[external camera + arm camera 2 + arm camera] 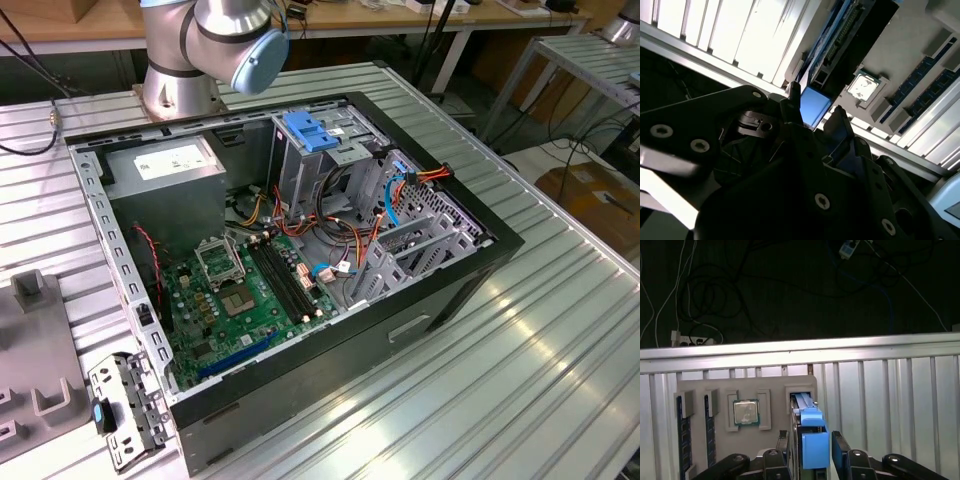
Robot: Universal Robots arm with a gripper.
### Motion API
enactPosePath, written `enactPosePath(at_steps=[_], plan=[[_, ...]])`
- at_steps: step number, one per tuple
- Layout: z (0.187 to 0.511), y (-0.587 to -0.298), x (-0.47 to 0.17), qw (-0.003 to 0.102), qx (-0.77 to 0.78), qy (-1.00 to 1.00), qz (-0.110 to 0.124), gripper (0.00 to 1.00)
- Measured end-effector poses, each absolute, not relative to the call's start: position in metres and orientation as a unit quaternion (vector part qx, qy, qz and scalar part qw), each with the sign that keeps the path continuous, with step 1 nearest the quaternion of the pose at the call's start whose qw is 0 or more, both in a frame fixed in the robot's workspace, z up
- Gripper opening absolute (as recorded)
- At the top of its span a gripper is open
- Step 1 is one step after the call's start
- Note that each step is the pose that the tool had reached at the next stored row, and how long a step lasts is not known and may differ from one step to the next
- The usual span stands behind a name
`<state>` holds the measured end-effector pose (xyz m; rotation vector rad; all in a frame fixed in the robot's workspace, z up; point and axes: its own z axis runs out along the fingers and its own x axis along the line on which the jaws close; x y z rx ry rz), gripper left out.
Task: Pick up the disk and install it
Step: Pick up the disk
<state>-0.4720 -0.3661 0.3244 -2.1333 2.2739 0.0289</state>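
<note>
The disk (804, 401) is standing on edge in a slot of the grey tray (771, 386), and its blue plastic end is pointing up toward the gripper (812, 440). The gripper is sitting right around that blue end (814, 109) in both wrist views. I cannot tell whether it is clamping the disk or only straddling it. The disk is not lifted out; its lower part is sitting inside the slot.

A processor chip (746, 412) is lying flat in a square pocket of the tray just beside the disk's slot. Beyond the chip, two memory sticks (682, 432) are resting in long narrow pockets.

In the exterior view, the open computer case (440, 300) is lying on its side in the middle of the ribbed metal table (540, 380). The arm's base (185, 75) is rising at about eleven o'clock from the case. Inside the case, a green circuit board (235, 310) is showing toward seven o'clock. A grey box with a white sticker (165, 170) is sitting toward ten o'clock, and a drive bay with a blue latch (312, 132) toward twelve. The tray (30, 380) is lying at about eight o'clock from the case, at the picture's edge.
</note>
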Motion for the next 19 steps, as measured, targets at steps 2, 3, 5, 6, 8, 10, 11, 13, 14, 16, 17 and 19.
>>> enactPosePath(at_steps=[2,3,5,6,8,10,11,13,14,16,17,19], plan=[[0.321,-0.366,-0.472,0.012,-0.684,0.729,0.009,0.47],[0.318,-0.366,-0.472,0.011,-0.684,0.729,0.01,0.47],[0.314,-0.366,-0.472,0.011,-0.684,0.729,0.01,0.47],[0.313,-0.366,-0.472,0.011,-0.684,0.729,0.01,0.47],[0.309,-0.366,-0.472,0.011,-0.684,0.729,0.01,0.47],[0.305,-0.366,-0.472,0.011,-0.685,0.729,0.01,0.47],[0.304,-0.366,-0.472,0.011,-0.685,0.729,0.01,0.47],[0.303,-0.366,-0.472,0.01,-0.685,0.729,0.01,0.47],[0.302,-0.366,-0.472,0.01,-0.685,0.729,0.01,0.47],[0.302,-0.366,-0.472,0.011,-0.685,0.729,0.01,0.47],[0.301,-0.366,-0.472,0.011,-0.685,0.729,0.01,0.47],[0.3,-0.365,-0.472,0.011,-0.685,0.729,0.01,0.47]])
